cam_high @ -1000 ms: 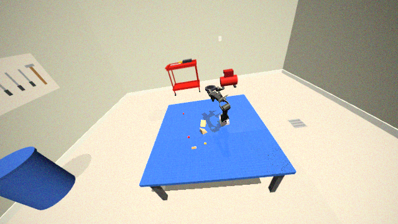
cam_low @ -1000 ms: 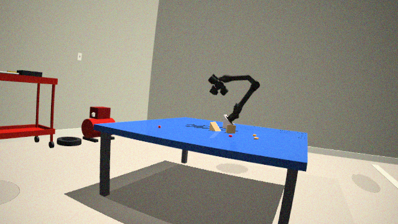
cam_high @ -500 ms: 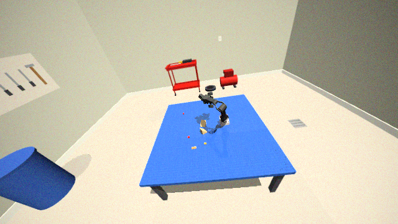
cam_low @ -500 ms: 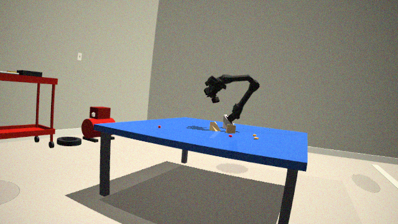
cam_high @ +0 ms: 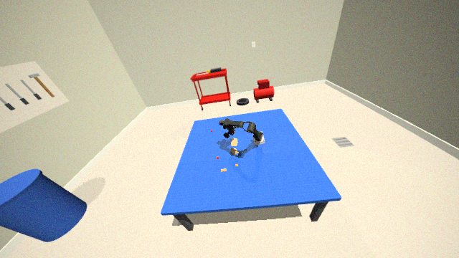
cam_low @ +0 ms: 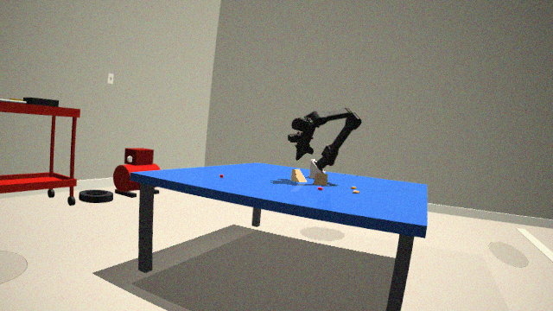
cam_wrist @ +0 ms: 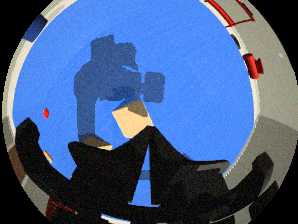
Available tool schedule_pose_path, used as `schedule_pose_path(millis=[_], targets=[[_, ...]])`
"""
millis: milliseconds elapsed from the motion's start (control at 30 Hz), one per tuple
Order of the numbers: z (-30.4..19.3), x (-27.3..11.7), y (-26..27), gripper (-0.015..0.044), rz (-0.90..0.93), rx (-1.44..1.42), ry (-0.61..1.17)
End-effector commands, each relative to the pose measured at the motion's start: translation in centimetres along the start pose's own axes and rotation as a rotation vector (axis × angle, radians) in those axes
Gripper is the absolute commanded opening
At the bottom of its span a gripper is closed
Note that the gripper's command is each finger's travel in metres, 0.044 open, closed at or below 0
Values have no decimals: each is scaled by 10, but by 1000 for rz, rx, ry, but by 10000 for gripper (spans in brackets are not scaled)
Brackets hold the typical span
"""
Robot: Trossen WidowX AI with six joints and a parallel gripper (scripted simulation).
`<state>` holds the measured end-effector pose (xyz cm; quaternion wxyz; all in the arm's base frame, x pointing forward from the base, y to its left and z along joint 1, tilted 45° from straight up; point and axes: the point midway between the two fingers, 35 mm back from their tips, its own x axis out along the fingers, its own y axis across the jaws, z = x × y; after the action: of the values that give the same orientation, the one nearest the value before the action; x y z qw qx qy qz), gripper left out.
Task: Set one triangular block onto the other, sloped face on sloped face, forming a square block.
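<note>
One tan triangular block stands on the blue table, its slope showing in the exterior view. The other triangular block stands apart from it, nearer the arm's base in the exterior view, with a shaded brown face; the fingers partly hide it in the wrist view. My gripper is shut and empty, pointing down above the table near the first block. Its fingertips meet just beside that block in the wrist view, with height between them.
Small red pieces lie on the table. A small orange piece and a flat tan piece lie beyond the second block. The arm's pale base stands near both blocks.
</note>
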<state>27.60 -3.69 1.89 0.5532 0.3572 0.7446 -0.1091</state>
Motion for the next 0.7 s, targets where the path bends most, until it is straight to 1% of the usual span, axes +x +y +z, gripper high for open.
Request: schedule_pose_path(millis=[0, 100, 400, 667], targets=[[-33, 10, 67, 0, 182, 219, 199], [-42, 10, 82, 0, 214, 271, 252], [-42, 11, 82, 0, 214, 271, 252], [-43, 23, 86, 0, 214, 271, 251]])
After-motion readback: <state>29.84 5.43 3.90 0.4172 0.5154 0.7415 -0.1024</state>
